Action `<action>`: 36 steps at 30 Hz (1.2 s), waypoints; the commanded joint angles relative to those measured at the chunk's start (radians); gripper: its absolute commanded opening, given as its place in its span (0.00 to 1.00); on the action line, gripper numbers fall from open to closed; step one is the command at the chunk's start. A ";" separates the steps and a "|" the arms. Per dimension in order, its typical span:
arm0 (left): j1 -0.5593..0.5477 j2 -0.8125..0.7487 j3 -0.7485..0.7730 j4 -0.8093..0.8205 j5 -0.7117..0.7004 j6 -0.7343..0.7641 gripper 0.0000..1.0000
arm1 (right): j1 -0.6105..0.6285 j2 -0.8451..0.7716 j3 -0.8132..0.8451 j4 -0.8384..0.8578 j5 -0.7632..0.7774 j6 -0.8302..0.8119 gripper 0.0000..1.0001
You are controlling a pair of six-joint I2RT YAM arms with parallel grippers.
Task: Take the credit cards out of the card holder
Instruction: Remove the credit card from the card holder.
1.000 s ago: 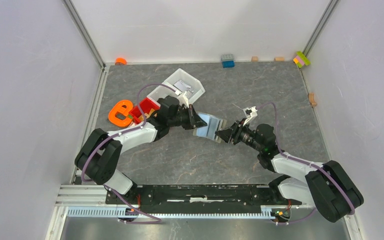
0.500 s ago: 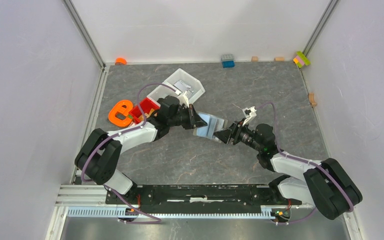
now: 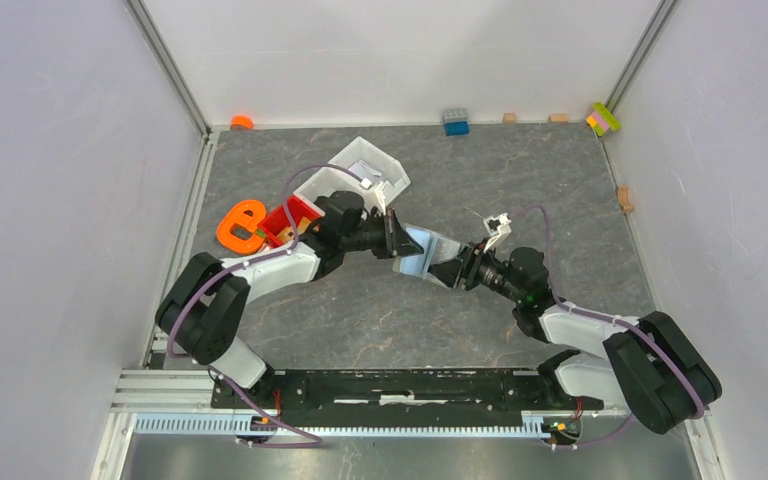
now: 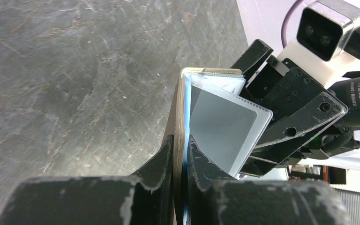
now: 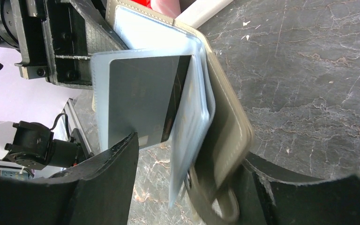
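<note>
Behind your left arm, a white rectangular plastic bin (image 3: 352, 155) and a smaller red plastic bin (image 3: 298, 212) sit just beside each other on the dark grey stone-patterned tabletop (image 3: 380, 315). A flat orange letter-shaped plastic piece (image 3: 241, 226) lies near the red one. From above, the arm's wrist covers part of both bins. A blue toy brick (image 3: 455, 121) and a few small coloured blocks lie along the far edge, well apart from the work. The two claws meet nose to nose, so the black body of the right one crowds close behind the sleeves in the left wrist view.

The small taupe bifold card holder (image 3: 422, 250) is held on edge between the claws, over the middle of the tabletop and near the white bin. Your left claw (image 4: 180, 140) is pressed together on the edge of one flap. Your right claw (image 5: 190, 151) stands spread, with one finger on each side of the other flap and the sleeves. You cannot tell whether either finger touches them.

The holder gapes open with its pale blue see-through sleeves fanned out. A plain whitish-grey credit card (image 5: 140, 101) sits inside one sleeve. The free flap is blurred in the right wrist view.
</note>
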 commanded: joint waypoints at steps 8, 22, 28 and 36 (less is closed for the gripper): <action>-0.053 0.049 0.091 0.047 0.087 0.029 0.07 | 0.003 0.006 0.037 0.038 -0.011 0.000 0.66; -0.033 0.065 0.056 0.167 0.144 -0.051 0.38 | 0.003 0.009 0.054 -0.034 0.017 -0.016 0.11; -0.047 -0.005 0.067 0.009 0.020 0.078 0.80 | 0.003 0.007 0.069 -0.092 0.048 -0.028 0.10; -0.091 0.022 0.125 -0.089 -0.019 0.143 0.85 | 0.002 0.002 0.083 -0.141 0.078 -0.035 0.08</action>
